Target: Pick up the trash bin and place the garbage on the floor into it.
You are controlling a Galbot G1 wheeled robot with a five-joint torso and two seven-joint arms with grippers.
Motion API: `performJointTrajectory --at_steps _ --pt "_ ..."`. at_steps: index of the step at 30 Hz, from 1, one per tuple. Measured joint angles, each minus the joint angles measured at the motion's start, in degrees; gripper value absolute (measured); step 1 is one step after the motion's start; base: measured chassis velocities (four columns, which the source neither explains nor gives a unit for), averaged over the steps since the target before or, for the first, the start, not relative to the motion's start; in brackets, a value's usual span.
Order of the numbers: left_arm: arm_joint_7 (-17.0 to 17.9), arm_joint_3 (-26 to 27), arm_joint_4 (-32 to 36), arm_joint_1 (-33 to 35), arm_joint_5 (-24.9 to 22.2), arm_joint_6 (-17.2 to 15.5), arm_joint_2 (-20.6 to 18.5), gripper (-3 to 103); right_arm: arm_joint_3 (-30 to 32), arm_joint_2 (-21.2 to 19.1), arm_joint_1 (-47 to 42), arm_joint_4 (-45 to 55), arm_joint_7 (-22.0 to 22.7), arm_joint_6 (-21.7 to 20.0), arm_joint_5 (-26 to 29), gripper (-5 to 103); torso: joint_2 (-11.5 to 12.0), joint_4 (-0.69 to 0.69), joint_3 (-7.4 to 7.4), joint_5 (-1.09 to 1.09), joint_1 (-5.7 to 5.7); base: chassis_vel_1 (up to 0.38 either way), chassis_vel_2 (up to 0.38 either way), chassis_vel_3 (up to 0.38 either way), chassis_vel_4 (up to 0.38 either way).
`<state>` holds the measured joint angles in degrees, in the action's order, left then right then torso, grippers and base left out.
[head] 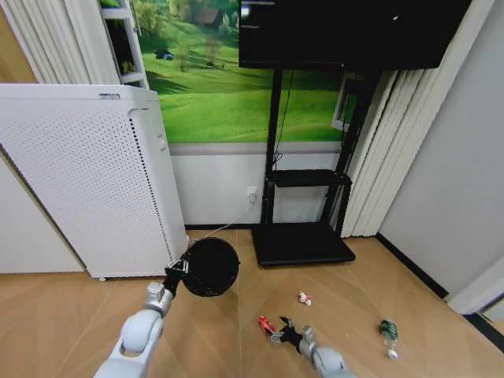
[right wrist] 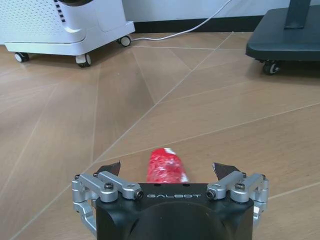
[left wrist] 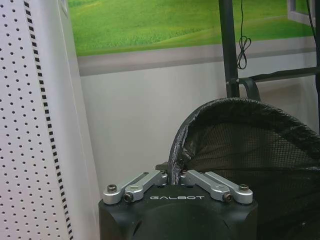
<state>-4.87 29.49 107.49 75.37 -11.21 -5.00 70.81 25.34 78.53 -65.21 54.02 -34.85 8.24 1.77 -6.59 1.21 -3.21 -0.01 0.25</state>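
My left gripper [head: 178, 272] holds the trash bin [head: 211, 266], a black round mesh basket, lifted off the floor [head: 354, 276] and tipped with its mouth toward me. In the left wrist view the left gripper [left wrist: 174, 174] is shut on the trash bin's [left wrist: 250, 145] rolled rim. The garbage lies on the wood floor: a red crushed can [head: 266, 324], a white-and-red scrap [head: 305, 298] and a clear plastic bottle with a green label [head: 387, 331]. My right gripper [head: 279, 332] is low at the red can. It [right wrist: 167, 170] stands open with the red can [right wrist: 162, 162] between its fingers.
A tall white perforated appliance [head: 87, 181] on casters stands at the left, just behind the bin. A black TV stand base [head: 303, 244] on wheels sits at the back, with a white cable [right wrist: 200, 22] on the floor beside it. A grey wall [head: 449, 189] closes the right.
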Motion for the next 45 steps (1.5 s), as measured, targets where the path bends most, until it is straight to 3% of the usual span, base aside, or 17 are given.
performJointTrajectory --at_steps 28,33,35,39,41,45 --pt "0.23 0.16 -1.69 -1.18 -1.11 -1.01 0.85 3 1.12 4.43 6.17 -13.00 3.25 4.38 -4.39 102 0.00 0.00 0.00 0.01 0.00 0.000 0.000 0.000 0.000" --pt "0.25 0.10 -1.70 -1.31 -1.35 -1.12 0.67 3 0.99 4.45 6.80 -13.86 4.18 5.02 -5.06 88 0.00 -0.01 0.00 0.01 0.00 0.000 0.000 0.000 0.000" --pt "0.24 0.19 -2.02 -1.54 -1.52 -1.12 0.59 3 0.79 4.43 7.08 -14.58 4.93 5.76 -5.08 72 0.00 0.00 0.00 0.01 0.00 0.000 0.000 0.000 0.000" --pt "0.22 0.23 -2.24 -1.72 -1.61 -1.12 0.54 3 0.63 4.36 7.24 -15.04 5.02 6.08 -5.24 66 0.00 0.00 0.00 0.01 0.00 0.000 0.000 0.000 0.000" --pt "0.10 0.23 -2.40 -1.86 -1.64 -1.13 0.52 3 0.52 4.35 7.52 -15.77 5.02 6.52 -5.41 51 0.00 0.00 0.00 0.01 0.01 0.000 0.000 0.000 0.000" --pt "-0.11 0.05 -2.79 -2.11 -1.58 -1.13 0.64 3 0.62 4.41 7.90 -16.56 5.02 7.15 -5.92 47 0.00 -0.01 0.00 0.01 0.00 0.000 0.000 0.000 0.000"
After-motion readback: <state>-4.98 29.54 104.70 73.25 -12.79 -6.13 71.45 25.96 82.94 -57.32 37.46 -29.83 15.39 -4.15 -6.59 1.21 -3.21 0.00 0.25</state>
